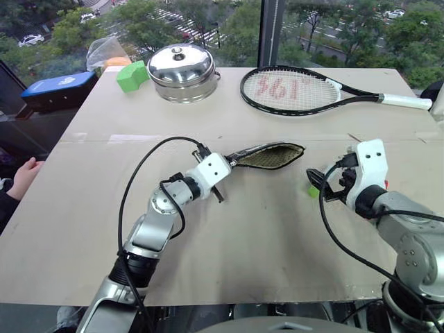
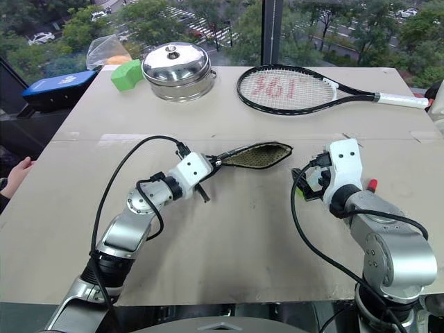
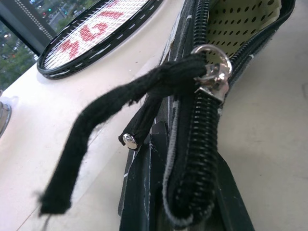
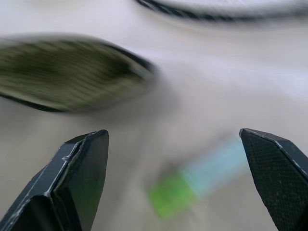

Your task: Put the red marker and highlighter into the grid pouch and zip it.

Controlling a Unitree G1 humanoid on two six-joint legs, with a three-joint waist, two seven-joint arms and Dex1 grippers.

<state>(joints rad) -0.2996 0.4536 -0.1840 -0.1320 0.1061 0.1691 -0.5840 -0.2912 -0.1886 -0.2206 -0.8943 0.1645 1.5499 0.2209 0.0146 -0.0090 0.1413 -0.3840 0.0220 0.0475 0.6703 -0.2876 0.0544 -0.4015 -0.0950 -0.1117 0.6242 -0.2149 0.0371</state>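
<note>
Pouch (image 1: 267,157) first: in the left eye view it lies mid-table with its mouth gaping, the left gripper (image 1: 229,164) clamped on its end at nine o'clock. The right gripper (image 1: 320,182) hovers at its three o'clock, and a sliver of green highlighter (image 1: 313,191) peeks out beside it.

In the right eye view a red tip, probably the marker (image 2: 372,185), shows at three o'clock of the right arm; its barrel is hidden behind the arm.

The left wrist view looks along the zipper (image 3: 211,72), its pull at the closed end and the tan lining open beyond; the fingers are pinched on the fabric.

In the right wrist view, blurred, the black fingers (image 4: 77,178) stand wide apart with nothing between them, the highlighter lying on the table ahead, at five o'clock of the pouch mouth.

I judge the step to be fetching the highlighter: the next move calls for lowering the spread fingers astride it and closing. Nothing shows inside the pouch, though its depth is hard to read.
</note>
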